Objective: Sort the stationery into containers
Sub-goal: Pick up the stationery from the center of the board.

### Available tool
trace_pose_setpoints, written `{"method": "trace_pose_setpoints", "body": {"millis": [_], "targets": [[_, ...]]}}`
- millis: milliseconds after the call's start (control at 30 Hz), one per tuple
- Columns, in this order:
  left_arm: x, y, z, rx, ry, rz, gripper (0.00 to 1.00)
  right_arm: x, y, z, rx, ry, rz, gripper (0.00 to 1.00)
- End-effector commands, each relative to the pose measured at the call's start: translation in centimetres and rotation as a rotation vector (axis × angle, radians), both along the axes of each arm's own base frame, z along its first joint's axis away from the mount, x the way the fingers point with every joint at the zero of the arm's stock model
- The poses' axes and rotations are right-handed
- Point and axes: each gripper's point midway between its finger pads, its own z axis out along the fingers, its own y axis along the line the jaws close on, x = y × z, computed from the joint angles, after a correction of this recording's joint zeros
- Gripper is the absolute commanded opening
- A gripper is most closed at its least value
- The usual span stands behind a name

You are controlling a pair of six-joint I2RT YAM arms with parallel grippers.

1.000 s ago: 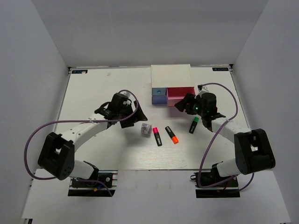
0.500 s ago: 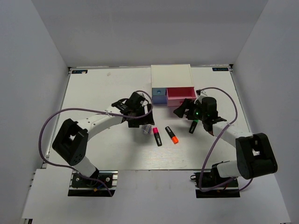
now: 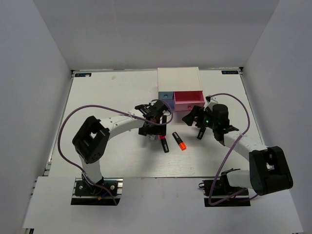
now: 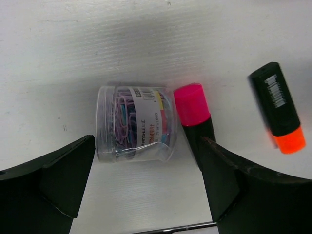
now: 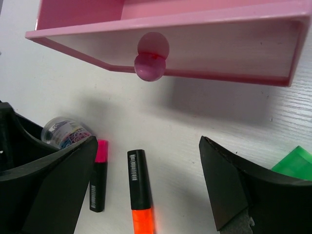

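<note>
A small clear jar of coloured paper clips lies on its side on the white table. My left gripper is open just above and near it, its fingers spread wider than the jar. The pink-capped highlighter touches the jar's right side, and the orange-capped highlighter lies further right. In the top view my left gripper hides the jar. My right gripper is open and empty above the orange highlighter, in front of the open pink drawer. The green-capped highlighter lies beside it. No separate pink cylinder shows.
The white cabinet stands at the back centre, with the light blue drawer left of the pink drawer. The pink drawer's round knob points at my right gripper. Purple cables loop off both arms.
My left arm has moved a little to the right and now sits over the jar. My right gripper has drawn back a little from the pink drawer.
</note>
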Motion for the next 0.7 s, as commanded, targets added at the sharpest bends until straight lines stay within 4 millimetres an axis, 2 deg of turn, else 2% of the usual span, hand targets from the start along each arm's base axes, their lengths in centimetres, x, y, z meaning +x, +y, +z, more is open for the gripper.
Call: {"method": "trace_pose_setpoints", "body": {"millis": [0,33,133,167,200,233,333,400,433,567,667], "targets": [[0.6,0.3,1.6,0.046,-0.06,-0.005,0.95,0.0,0.0,1.2,-0.003,-0.059,0.022,0.9],[0.6,0.3,1.6,0.046,-0.06,-0.005,0.85,-0.1,0.0,1.1,-0.007,-0.061,0.027,0.88],[0.8,-0.3,2.8,0.027,-0.095,-0.021,0.65,-0.6,0.0,1.5,0.002,-0.08,0.035,0.78],[0.8,-0.3,2.8,0.027,-0.095,-0.021,0.51,-0.8,0.1,1.5,0.005,-0.08,0.044,0.76],[0.9,-0.2,2.8,0.03,-0.096,-0.029,0.47,-0.9,0.2,1.5,0.008,-0.084,0.048,0.74],[1.0,-0.4,3.2,0.016,-0.11,-0.028,0.38,-1.2,0.1,1.5,0.007,-0.088,0.05,0.72],[1.4,-0.8,4.8,-0.013,-0.141,-0.034,0.32,-1.6,0.1,1.7,0.004,-0.107,0.062,0.68],[2.1,-1.8,7.1,-0.069,-0.187,-0.044,0.29,-2.0,0.0,1.4,-0.016,-0.117,0.082,0.66],[2.5,-2.1,7.7,-0.081,-0.206,-0.055,0.27,-2.1,0.0,1.8,-0.016,-0.135,0.085,0.64],[3.5,-4.1,11.9,-0.17,-0.271,-0.093,0.26,-2.9,-0.3,1.5,-0.042,-0.163,0.11,0.61],[5.0,-5.8,16.0,-0.259,-0.338,-0.117,0.26,-3.4,-0.3,1.6,-0.048,-0.182,0.125,0.61]]}}
